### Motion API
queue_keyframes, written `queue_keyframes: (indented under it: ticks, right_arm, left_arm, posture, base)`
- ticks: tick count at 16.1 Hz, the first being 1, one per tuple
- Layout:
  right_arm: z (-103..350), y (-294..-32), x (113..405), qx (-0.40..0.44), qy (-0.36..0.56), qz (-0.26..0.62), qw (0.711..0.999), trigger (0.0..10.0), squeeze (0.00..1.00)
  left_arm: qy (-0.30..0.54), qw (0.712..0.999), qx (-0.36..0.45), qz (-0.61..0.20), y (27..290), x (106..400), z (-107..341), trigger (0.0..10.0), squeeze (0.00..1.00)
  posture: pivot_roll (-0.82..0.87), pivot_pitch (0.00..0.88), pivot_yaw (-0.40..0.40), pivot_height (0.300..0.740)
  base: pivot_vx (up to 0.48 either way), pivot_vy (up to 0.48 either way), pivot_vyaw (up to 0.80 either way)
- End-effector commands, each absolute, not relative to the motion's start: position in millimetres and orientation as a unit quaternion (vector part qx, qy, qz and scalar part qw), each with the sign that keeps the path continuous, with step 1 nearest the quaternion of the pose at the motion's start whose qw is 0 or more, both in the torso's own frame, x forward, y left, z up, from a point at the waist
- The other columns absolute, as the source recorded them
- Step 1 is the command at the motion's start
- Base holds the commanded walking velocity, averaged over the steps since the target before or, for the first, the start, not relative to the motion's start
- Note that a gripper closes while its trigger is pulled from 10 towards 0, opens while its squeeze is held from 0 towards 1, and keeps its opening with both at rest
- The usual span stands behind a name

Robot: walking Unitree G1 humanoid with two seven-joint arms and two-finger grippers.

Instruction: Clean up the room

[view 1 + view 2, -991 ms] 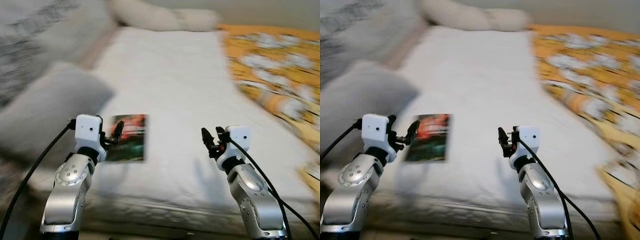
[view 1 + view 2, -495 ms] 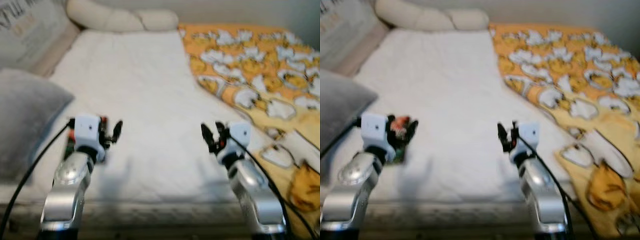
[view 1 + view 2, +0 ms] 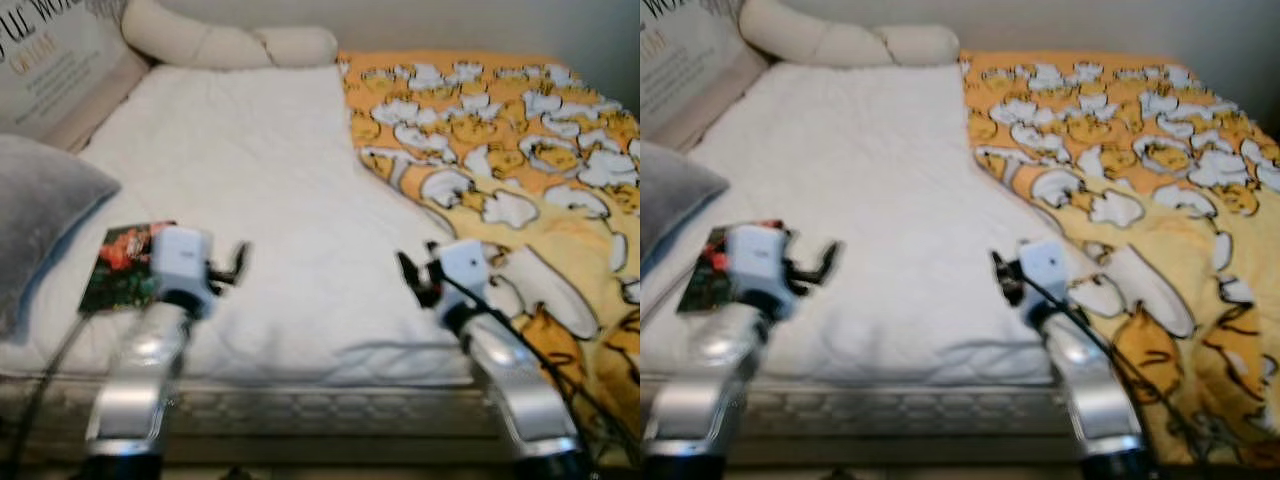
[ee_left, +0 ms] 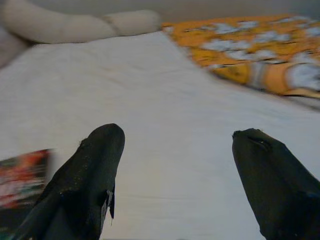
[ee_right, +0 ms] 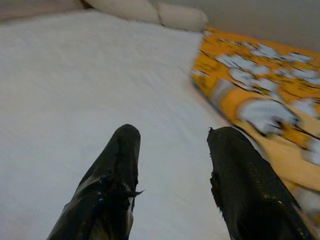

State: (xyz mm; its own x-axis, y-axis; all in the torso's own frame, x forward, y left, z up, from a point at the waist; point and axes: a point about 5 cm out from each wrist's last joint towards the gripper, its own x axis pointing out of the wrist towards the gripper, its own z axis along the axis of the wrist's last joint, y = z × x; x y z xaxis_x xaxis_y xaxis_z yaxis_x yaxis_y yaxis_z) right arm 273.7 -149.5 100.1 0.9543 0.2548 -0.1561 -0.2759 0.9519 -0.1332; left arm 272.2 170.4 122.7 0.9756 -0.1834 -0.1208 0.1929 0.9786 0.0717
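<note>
Hovering over the white bed [image 3: 270, 170]: left gripper [image 4: 180, 145] and right gripper [image 5: 172, 137], both spread; one book [image 3: 115, 265], one orange blanket [image 3: 500, 130].

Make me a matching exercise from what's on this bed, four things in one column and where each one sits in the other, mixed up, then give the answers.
Things:
1. book
2. orange patterned blanket
3. grey pillow
4. cream bolster

Places:
A. along the head of the bed
B. spread over the right side
C. at the far left edge
D. on the white sheet by the left gripper

Pairs: 1-D, 2-B, 3-C, 4-A
</note>
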Motion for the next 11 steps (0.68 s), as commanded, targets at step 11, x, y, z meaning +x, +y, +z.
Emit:
queue_keyframes:
  ticks: [11]
  right_arm:
    - [94.2,-151.8,282.5,-0.040,0.097,0.116,0.988,10.0,0.00]
  left_arm:
    - [0.065,0.988,0.064,-0.124,171.2,277.7,123.1,10.0,0.00]
  posture:
    - [-0.04,0.000,0.012,0.740]
  base:
    - [0.000,-0.080,0.04]
